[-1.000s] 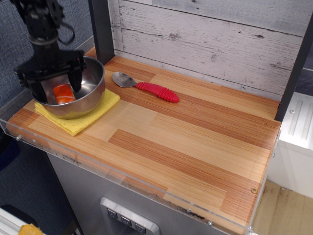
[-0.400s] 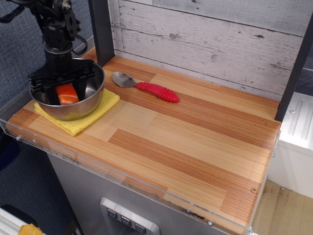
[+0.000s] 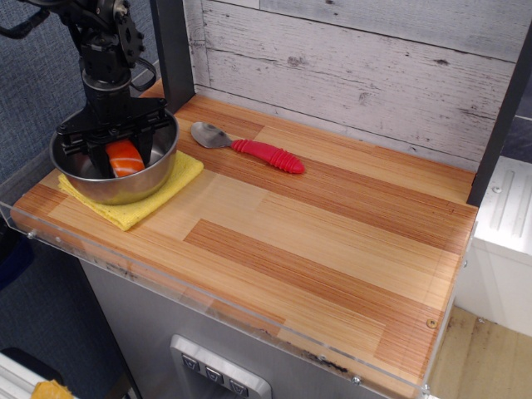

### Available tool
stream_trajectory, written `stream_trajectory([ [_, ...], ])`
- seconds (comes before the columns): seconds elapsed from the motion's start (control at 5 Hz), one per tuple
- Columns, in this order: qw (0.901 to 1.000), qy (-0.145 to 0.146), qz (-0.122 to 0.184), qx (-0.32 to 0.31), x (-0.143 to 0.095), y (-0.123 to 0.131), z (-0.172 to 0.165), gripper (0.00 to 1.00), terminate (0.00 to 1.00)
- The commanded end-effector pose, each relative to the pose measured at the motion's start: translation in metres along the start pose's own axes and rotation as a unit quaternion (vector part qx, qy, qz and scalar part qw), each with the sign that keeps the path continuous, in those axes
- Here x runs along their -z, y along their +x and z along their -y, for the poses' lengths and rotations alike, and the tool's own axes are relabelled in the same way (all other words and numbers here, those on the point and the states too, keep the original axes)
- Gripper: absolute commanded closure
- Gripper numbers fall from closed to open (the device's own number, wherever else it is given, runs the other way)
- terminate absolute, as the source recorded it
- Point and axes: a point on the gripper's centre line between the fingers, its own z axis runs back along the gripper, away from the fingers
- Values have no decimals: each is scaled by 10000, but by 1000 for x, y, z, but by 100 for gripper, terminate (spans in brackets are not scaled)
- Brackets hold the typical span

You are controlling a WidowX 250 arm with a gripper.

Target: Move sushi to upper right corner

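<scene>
The sushi (image 3: 125, 158), orange on top, sits inside the steel bowl (image 3: 166, 156) at the table's left end. My gripper (image 3: 123, 155) reaches down into the bowl from above. Its black fingers (image 3: 145, 143) stand close against both sides of the sushi, shut on it. The rice base is hidden by the bowl's wall. The upper right corner (image 3: 440, 187) of the striped wooden tabletop lies far to the right, bordered by the whitewashed plank wall (image 3: 357, 66) and a black post (image 3: 499, 116).
The bowl stands on a yellow cloth (image 3: 179, 179). A spoon with a red handle (image 3: 266, 155) lies on the table behind and right of the bowl. A second black post (image 3: 170, 50) stands just behind the bowl. A clear lip (image 3: 216, 303) edges the table's front.
My gripper has moved right and down over the bowl, and the sushi has shifted right with it. The bowl, cloth and spoon have not moved.
</scene>
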Motion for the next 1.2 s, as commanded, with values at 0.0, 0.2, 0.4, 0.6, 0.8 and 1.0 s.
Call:
stream_trajectory([
  [0.0, 9973, -611, 322, -243, -42, 11, 18, 100, 0],
  [0.2, 9958, -807, 381, -209, -59, 9, 27, 100, 0],
  [0.4, 9941, -990, 437, -114, -74, 3, 35, 100, 0],
  [0.6, 9918, -1192, 457, -7, -89, -7, 46, 100, 0],
  [0.8, 9880, -1461, 455, 210, -107, -25, 65, 100, 0],
  [1.0, 9835, -1690, 471, 442, -124, -44, 85, 100, 0],
])
